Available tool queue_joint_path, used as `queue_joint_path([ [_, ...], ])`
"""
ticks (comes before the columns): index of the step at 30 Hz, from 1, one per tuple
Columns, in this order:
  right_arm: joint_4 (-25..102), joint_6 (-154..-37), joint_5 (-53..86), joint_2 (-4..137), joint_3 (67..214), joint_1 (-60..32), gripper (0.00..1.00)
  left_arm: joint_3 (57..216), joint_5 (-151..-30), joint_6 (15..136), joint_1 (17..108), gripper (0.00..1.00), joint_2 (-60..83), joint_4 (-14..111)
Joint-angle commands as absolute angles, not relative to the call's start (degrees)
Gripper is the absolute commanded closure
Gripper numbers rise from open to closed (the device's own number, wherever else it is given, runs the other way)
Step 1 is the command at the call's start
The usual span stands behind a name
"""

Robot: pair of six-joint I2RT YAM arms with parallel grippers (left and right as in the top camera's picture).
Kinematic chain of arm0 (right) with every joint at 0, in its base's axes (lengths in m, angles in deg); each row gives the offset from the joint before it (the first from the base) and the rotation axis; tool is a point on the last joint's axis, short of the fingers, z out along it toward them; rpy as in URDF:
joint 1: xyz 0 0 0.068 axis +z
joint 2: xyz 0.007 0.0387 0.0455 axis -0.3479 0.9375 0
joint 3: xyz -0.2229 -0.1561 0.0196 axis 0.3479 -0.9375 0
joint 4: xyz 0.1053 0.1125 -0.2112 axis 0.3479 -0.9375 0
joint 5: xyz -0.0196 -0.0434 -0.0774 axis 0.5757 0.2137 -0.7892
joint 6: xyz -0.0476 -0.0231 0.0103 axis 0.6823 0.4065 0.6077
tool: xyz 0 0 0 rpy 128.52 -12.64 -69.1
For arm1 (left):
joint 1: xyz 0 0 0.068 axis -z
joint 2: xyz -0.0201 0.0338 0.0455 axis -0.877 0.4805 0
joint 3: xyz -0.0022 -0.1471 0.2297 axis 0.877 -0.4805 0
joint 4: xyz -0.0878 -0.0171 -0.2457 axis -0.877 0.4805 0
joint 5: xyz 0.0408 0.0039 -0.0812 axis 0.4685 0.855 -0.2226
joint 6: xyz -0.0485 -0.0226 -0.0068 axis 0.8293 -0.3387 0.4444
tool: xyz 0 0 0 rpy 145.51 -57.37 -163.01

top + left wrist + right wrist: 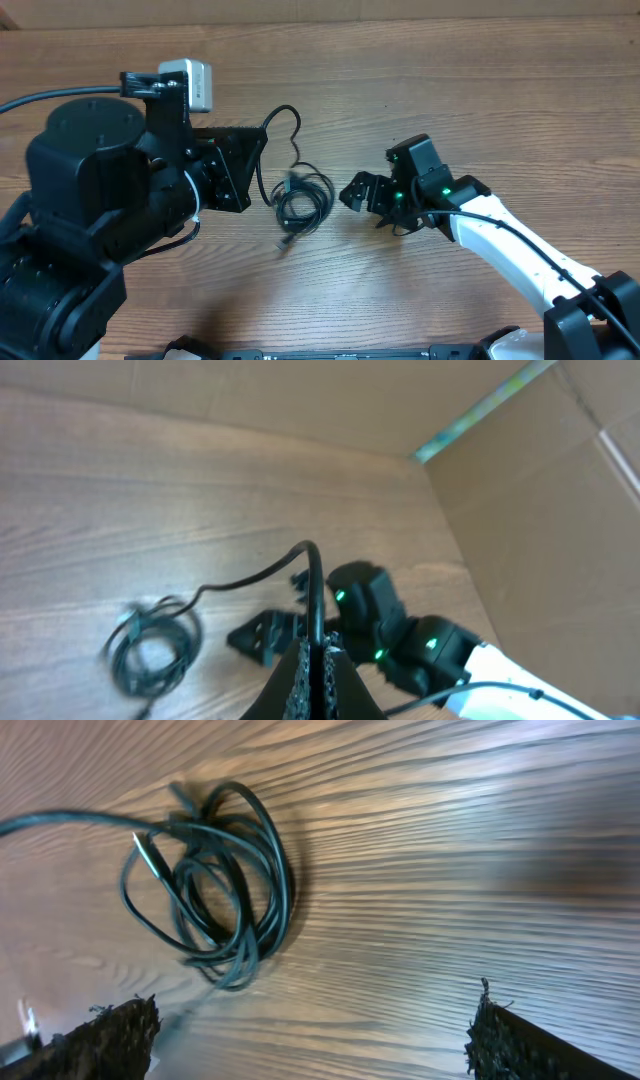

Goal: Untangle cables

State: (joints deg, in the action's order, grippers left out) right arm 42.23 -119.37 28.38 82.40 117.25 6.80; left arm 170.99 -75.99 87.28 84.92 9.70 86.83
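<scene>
The cables (303, 197) lie as a small black coil on the wooden table between my two grippers, with a plug end trailing toward the front (283, 242). One strand arches up (287, 112) from the coil to my left gripper (258, 160), which is shut on it. In the left wrist view that strand (313, 585) rises from between the closed fingers (300, 680) and runs left to the coil (150, 647). My right gripper (368, 200) stands open just right of the coil. In the right wrist view the coil (215, 885) lies ahead of the spread fingertips (110, 1038), apart from them.
The left arm's bulky black body (90, 200) fills the left side of the table. The right arm's white link (500, 245) reaches in from the lower right. A cardboard wall (540, 490) stands along the table's far edge.
</scene>
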Motion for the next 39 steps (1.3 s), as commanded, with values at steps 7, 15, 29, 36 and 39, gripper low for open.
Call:
queue_joint_path([
  [7,48.0,-119.9,21.4,82.6,117.0,17.0,0.00,171.8,-76.2,89.1,84.9,0.96,6.1,86.1],
  [15,49.8,-124.4,16.4,83.0,116.9,21.1,0.00,171.8,-76.0,89.1,84.9,0.96,6.5,86.1],
  [29,53.4,-127.1,18.8,91.3,117.0,21.8,0.39,171.8,-76.0,89.1,84.9,0.96,7.3,87.1],
  [36,53.4,-127.1,18.3,91.3,117.0,21.8,0.67,171.7,-75.8,89.1,84.9,0.96,7.3,87.3],
  [39,53.3,-127.0,17.2,91.3,117.0,21.8,0.85,171.7,-75.7,89.1,84.9,0.96,7.4,87.5],
])
